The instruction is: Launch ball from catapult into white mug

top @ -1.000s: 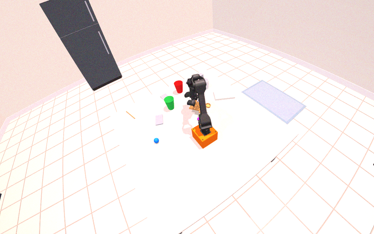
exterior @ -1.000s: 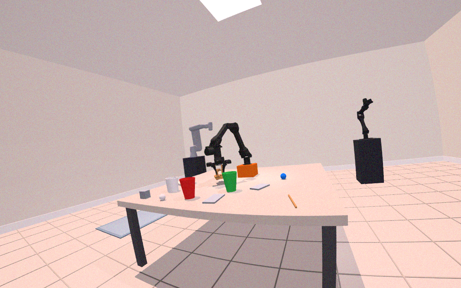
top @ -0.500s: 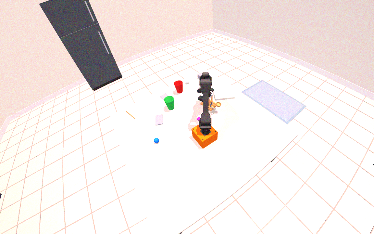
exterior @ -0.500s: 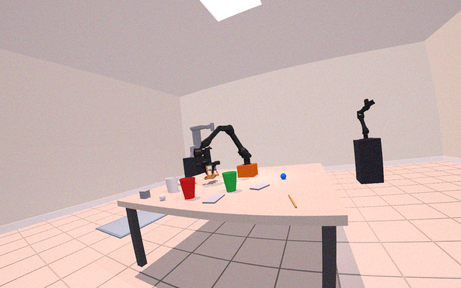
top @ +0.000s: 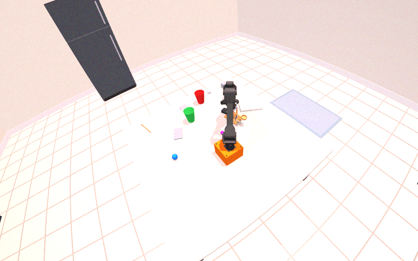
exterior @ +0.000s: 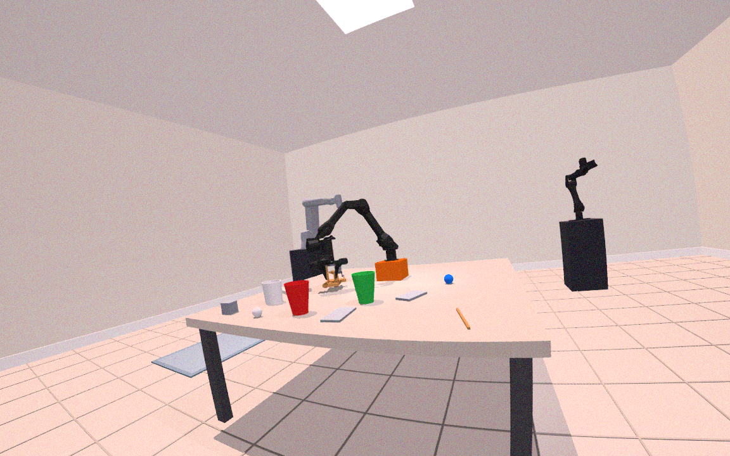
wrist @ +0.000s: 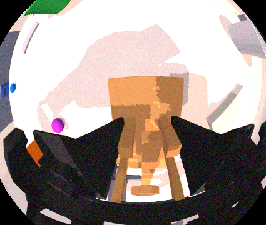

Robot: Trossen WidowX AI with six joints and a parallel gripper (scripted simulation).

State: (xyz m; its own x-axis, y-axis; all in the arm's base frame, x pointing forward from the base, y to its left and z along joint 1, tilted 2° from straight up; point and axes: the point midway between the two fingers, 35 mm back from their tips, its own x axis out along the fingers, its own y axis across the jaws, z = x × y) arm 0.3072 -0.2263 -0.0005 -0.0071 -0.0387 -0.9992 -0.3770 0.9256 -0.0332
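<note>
My gripper (exterior: 332,271) (wrist: 148,121) is shut on the wooden catapult (top: 236,120) (exterior: 332,283) (wrist: 133,90), gripping its two side uprights. The catapult hangs a little above the table, with its shadow beneath it. Its round cup (top: 244,117) shows no ball in the top view. A magenta ball (top: 221,132) (wrist: 57,125) lies on the table near the robot's orange base. A blue ball (top: 174,156) (exterior: 448,278) (wrist: 12,87) and a white ball (top: 209,92) (exterior: 256,312) lie farther off. The white mug (exterior: 272,292) (wrist: 248,39) stands upright; the arm hides it in the top view.
A red cup (top: 199,97) (exterior: 298,298) and a green cup (top: 189,115) (exterior: 364,287) (wrist: 48,6) stand on the table. A grey block (top: 223,85) (exterior: 229,307), two flat grey slabs (top: 177,133) (exterior: 338,314) and an orange stick (top: 145,128) (exterior: 462,318) lie about.
</note>
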